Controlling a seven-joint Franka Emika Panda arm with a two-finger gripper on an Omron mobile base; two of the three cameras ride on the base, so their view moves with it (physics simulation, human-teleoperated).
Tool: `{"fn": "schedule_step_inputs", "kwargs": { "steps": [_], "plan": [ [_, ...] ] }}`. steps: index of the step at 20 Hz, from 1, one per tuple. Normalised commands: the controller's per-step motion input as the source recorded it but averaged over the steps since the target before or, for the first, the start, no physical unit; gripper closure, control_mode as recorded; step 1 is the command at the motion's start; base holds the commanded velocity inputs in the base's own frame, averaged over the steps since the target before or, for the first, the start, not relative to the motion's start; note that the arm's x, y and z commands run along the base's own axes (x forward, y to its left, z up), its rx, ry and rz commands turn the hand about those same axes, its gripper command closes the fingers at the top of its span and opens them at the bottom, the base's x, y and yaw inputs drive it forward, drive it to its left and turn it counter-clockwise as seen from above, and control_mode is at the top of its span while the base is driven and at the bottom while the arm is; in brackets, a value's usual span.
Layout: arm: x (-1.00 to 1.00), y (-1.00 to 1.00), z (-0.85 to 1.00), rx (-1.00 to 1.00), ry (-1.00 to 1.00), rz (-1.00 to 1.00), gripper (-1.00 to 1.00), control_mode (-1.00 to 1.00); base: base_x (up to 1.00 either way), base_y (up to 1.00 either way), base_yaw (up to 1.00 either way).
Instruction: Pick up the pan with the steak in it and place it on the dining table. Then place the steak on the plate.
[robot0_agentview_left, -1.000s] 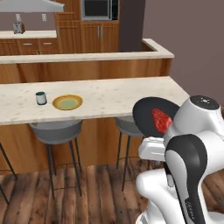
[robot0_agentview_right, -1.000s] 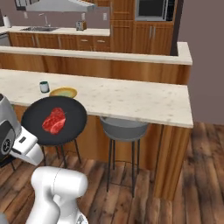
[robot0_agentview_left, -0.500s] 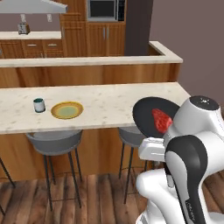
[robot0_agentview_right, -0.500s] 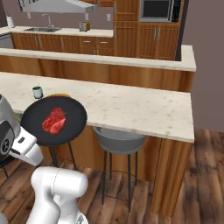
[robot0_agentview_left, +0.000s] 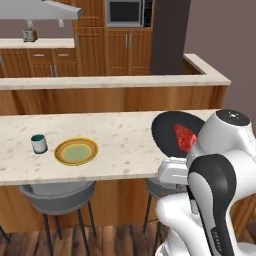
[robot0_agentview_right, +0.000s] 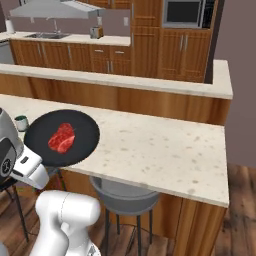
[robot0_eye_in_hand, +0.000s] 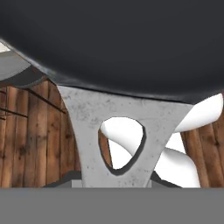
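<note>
The main risk, as I judge it, is the small red lumpy steak (robot0_agentview_right: 61, 138) sliding: the round black frying pan (robot0_agentview_right: 62, 138) is carried in the air by its handle alone, and any tilt or jolt as the base drives could roll the meat toward the rim and off onto the wooden floor (robot0_eye_in_hand: 30, 131). A second risk is the pan's rim clipping the edge of the long beige speckled stone bench (robot0_agentview_left: 120, 145) if it comes in too low, since in the left base view the pan (robot0_agentview_left: 177, 136) hangs right at the bench's near edge. The grip could also twist, because the load sits well out from the fingers. The fingers are well apart, pinching the pan's grey metallic handle end (robot0_eye_in_hand: 118, 131), seen in the hand view with the dark pan underside just above them. The steak (robot0_agentview_left: 185, 138) lies inside the pan, just beyond the fingers. The round plate with orange-yellow rim and pale green centre (robot0_agentview_left: 76, 151) rests on the bench well off to the left of the fingers, a small dark-green cup (robot0_agentview_left: 38, 143) beside it.
</note>
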Motion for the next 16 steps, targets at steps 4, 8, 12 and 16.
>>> {"fn": "schedule_step_inputs", "kwargs": {
  "steps": [4, 8, 12, 16],
  "plan": [
    [0.18, -0.04, -0.02, 0.01, -0.02, 0.02, 1.0, -1.0, 0.61, -0.13, 0.06],
    [0.69, -0.16, -0.08, 0.02, -0.08, 0.09, 1.0, -1.0, 0.0, 0.0, 0.0],
    [0.38, -0.12, -0.03, 0.0, -0.07, 0.07, 1.0, -1.0, 0.0, 0.0, 0.0],
    [0.0, 0.0, 0.0, 0.0, 0.0, 0.0, 1.0, -1.0, 0.0, 0.0, 0.0]
  ]
}}
